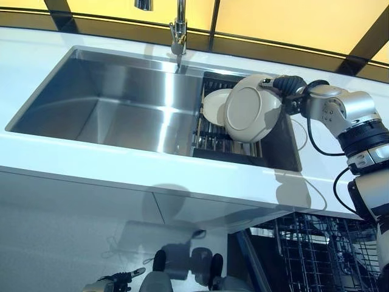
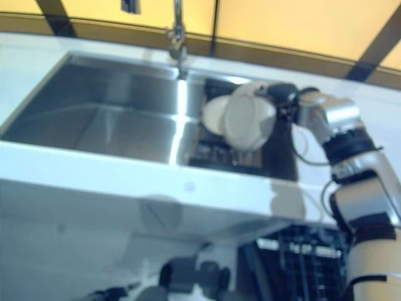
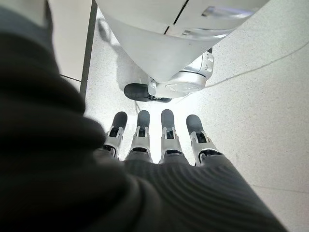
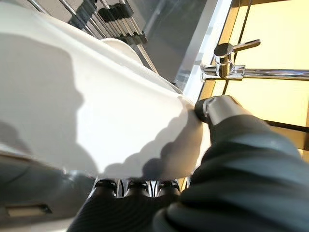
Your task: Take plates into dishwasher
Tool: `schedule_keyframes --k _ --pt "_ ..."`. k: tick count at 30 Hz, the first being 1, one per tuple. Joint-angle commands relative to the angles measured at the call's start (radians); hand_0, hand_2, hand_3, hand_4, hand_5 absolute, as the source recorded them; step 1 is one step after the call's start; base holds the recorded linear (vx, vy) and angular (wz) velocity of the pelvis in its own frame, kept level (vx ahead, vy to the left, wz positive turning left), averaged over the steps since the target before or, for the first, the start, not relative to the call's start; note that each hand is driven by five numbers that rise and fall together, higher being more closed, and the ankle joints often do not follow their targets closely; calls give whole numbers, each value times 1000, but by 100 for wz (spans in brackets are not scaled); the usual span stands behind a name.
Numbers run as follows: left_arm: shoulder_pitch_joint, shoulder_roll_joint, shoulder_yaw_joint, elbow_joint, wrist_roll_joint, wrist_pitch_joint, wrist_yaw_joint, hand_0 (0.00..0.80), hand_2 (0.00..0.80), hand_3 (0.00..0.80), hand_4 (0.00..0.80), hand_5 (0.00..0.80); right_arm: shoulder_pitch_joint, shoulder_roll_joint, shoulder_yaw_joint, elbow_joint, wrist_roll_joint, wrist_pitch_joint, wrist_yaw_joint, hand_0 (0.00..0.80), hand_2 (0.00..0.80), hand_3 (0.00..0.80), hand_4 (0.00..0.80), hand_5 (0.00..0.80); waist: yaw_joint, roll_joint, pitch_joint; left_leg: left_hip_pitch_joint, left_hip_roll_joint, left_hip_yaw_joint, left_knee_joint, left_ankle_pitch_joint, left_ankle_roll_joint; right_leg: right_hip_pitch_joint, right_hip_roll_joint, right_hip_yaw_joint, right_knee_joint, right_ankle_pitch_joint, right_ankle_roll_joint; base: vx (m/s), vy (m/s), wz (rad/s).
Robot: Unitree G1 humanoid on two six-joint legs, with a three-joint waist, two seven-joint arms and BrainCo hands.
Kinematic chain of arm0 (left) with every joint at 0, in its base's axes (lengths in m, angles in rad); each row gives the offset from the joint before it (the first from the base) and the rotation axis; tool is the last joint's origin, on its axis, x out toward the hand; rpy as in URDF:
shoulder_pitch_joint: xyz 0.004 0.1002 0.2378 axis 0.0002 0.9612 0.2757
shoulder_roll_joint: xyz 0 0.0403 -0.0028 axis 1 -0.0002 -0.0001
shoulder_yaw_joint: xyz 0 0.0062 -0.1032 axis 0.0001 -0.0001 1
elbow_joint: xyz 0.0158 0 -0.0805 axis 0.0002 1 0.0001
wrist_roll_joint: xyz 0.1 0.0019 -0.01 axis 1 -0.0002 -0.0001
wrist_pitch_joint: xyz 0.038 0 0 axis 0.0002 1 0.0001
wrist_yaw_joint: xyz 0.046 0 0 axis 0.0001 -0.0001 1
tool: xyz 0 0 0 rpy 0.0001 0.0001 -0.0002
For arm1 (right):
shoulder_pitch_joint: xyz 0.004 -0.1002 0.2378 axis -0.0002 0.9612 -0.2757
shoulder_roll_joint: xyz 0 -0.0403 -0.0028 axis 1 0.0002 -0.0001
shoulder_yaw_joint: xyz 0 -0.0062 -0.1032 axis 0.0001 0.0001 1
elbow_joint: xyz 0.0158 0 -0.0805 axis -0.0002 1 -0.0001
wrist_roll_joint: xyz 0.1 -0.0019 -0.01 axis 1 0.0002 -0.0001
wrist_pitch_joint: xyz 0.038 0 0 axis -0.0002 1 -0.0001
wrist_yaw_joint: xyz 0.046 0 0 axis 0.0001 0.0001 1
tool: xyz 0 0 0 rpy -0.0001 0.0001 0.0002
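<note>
From the head views, the right hand (image 1: 284, 85) grips the rim of a white plate (image 1: 252, 108) tilted on edge over the dish rack (image 1: 209, 137) in the right end of the sink (image 1: 121, 91), a second plate (image 1: 214, 106) standing in the rack just behind it. The left wrist view shows the left hand (image 3: 159, 140) hanging low over the floor, fingers straight and empty. The right wrist view shows the thumb (image 4: 219, 108) pressed on the plate's edge with the fingers curled beneath, the tap (image 4: 227, 65) beyond.
</note>
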Motion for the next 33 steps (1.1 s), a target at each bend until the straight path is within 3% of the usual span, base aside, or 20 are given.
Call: schedule_keyframes --k 1,9,16,33 --pt "-12 33 -59 71 39 -23 -8 0 0 0 0 0 -184 -88 49 47 -7 -71 -19 800 800 800 800 800 21 -39 -53 54 -12 50 -3 -65 7 77 -40 13 2 -42 87 25 -25 -5" --pt "13 40 -50 94 80 -73 -10 0 0 0 0 0 -240 -180 122 74 -51 -71 28 800 800 800 800 800 -9 -51 -92 88 -1 92 -3 -81 9 79 -34 43 2 -35 96 19 -22 -19" --pt "24 46 -59 107 107 -106 -19 0 0 0 0 0 -256 -261 141 74 -61 -70 13 800 800 800 800 800 -53 -51 -116 120 13 138 -3 -94 12 76 -24 87 2 -29 101 27 -23 -29" --pt "53 58 -91 110 212 -142 -43 0 0 0 0 0 -295 -499 184 153 -126 -63 108 800 800 800 800 800 -156 -54 -140 166 39 226 -3 -113 8 54 7 180 2 -19 105 29 -32 -21"
